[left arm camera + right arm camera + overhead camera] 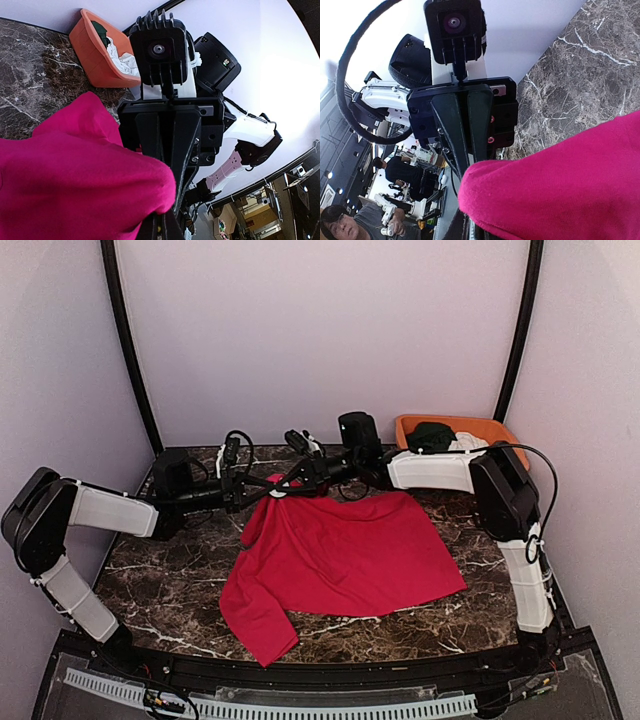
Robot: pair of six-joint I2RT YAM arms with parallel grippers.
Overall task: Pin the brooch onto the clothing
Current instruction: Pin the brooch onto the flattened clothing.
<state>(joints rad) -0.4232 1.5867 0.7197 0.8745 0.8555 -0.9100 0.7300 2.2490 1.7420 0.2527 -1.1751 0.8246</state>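
Observation:
The clothing (pixel 340 550) is a bright red T-shirt spread on the dark marble table, with its far left corner lifted off the surface. My left gripper (pixel 268 490) and right gripper (pixel 283 486) meet tip to tip at that raised corner. In the left wrist view a fold of the clothing (pixel 75 175) drapes over my left gripper (pixel 162 231), which is shut on it. The right wrist view shows the clothing (pixel 570 185) bunched over my right gripper (pixel 472 231), whose fingers stand close together under the fold. The brooch shows as a white disc at the gripper tips.
An orange basket (pixel 410 423) stands at the back right, holding a dark green garment (pixel 432 435) and a white garment (pixel 468 443). Both forearms stretch low across the back of the table. Pale walls close in the back and both sides.

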